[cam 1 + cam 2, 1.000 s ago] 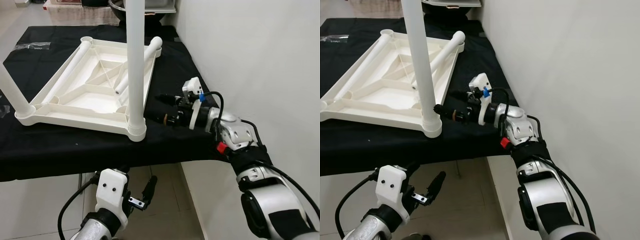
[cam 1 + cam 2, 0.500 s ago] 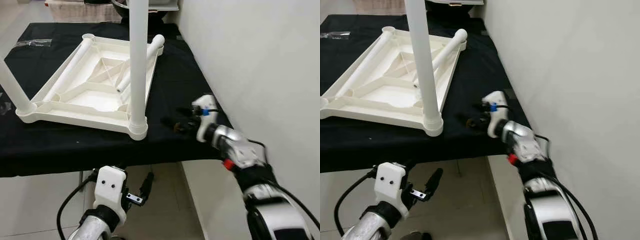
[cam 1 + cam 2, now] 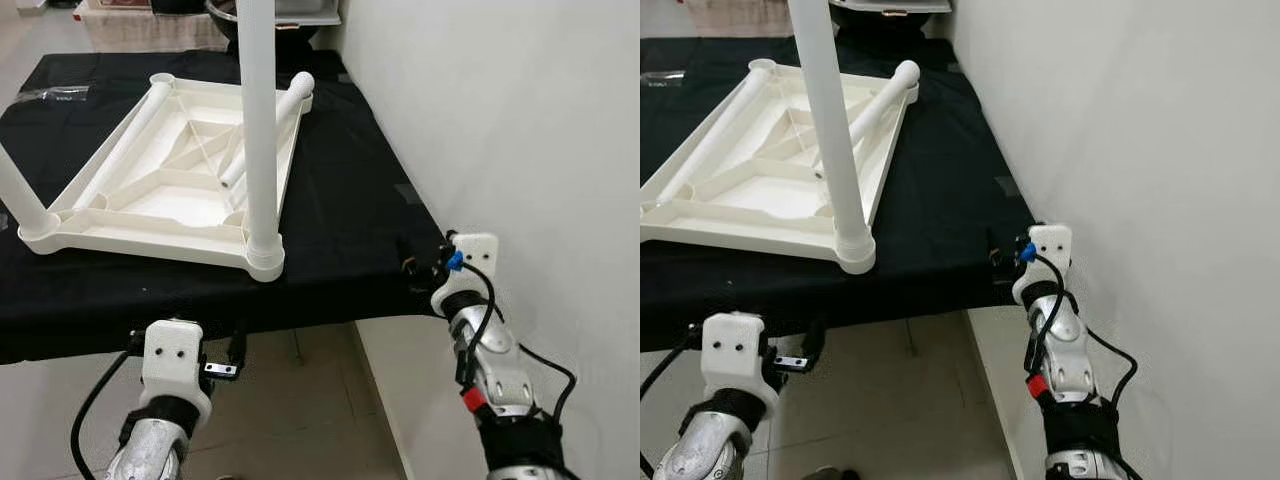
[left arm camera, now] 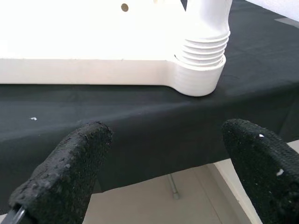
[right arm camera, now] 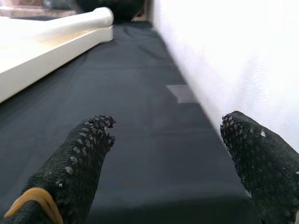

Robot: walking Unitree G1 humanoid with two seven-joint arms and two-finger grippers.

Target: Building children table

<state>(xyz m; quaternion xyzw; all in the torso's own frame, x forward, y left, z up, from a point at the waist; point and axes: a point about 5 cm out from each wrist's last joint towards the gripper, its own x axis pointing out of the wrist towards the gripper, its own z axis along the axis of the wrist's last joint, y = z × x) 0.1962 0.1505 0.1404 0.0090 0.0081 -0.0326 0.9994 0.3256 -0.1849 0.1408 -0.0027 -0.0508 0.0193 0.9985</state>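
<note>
Upside down on the black-draped counter (image 3: 340,190): a white plastic tabletop (image 3: 165,190), ribbed underside facing up, set askew so one corner points toward the near edge. Rising straight up from that near corner socket (image 3: 264,258), a white leg (image 3: 257,120), long axis vertical, upper end cut off by the frame. At the near-left corner, a second leg (image 3: 18,195), leaning slightly and mostly out of frame. Lying flat along the tabletop's far-left edge, a third leg (image 3: 135,125), long axis running from near-left toward the far corner. Across the ribs toward the far-right corner, a fourth leg (image 3: 268,125), partly hidden behind the upright one (seated or merely resting, hard to tell). On the far-left of the cloth, a clear plastic bag (image 3: 62,94), small and indistinct.

Just in front of the counter's front edge, the left pincer (image 4: 163,172), fingers spread wide and holding nothing, aimed at the ribbed corner socket above the cloth's drop. At the counter's near-right corner beside the white wall (image 3: 520,120), the right pincer (image 5: 170,163), likewise released and empty, pointing along the cloth toward the tabletop's far end. Fingertips themselves dark against the cloth in the head views, hard to separate.
</note>
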